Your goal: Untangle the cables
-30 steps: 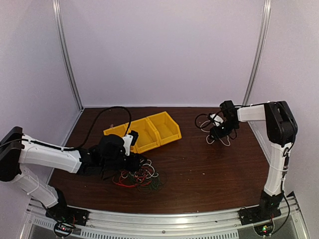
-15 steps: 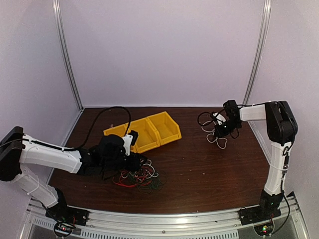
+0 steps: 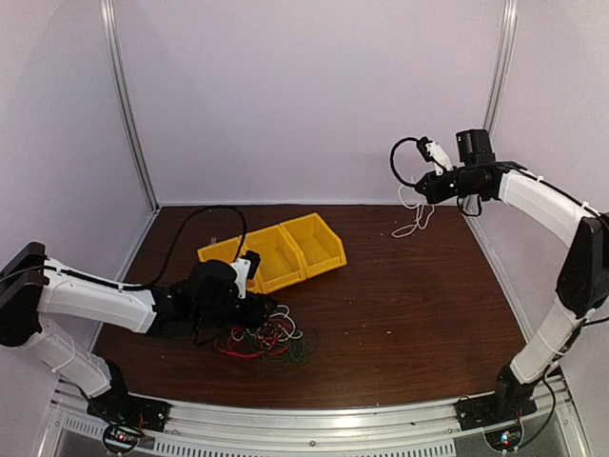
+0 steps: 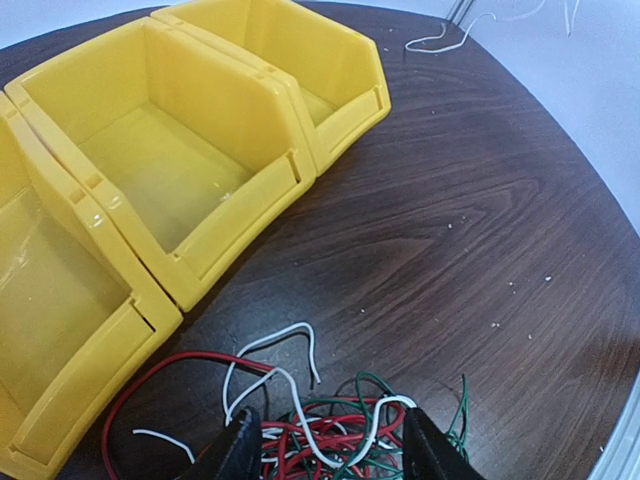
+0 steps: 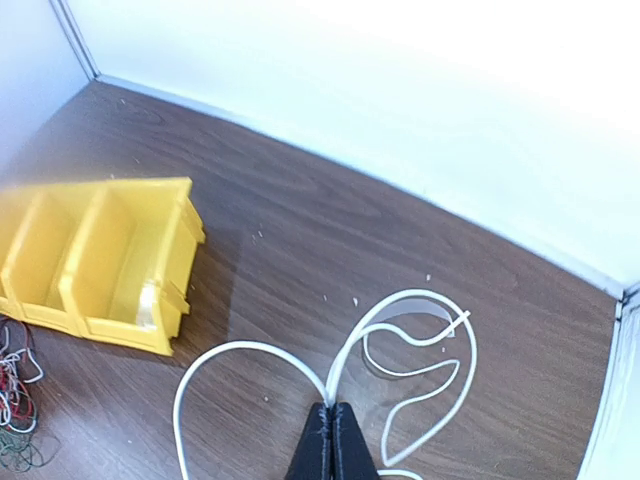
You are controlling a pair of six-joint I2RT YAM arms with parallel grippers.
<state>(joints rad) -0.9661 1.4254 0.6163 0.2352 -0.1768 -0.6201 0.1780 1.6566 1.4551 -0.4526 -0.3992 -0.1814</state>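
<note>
Right jaws clenched on white cable [image 5: 330, 390], held above bench [image 3: 400, 305]. Left jaws released, straddling red-white-green tangle [image 4: 330, 435]; yellow bins [image 4: 250, 110] just beyond.

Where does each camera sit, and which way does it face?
Top external: above, behind the bases, facing down at the table; left arm and right arm show.
Left wrist: low over the tangle, facing the bins; open left end effector shows.
Right wrist: high, facing down at the table; right end effector shut on the white cable.
Shared: all show the bins.
</note>
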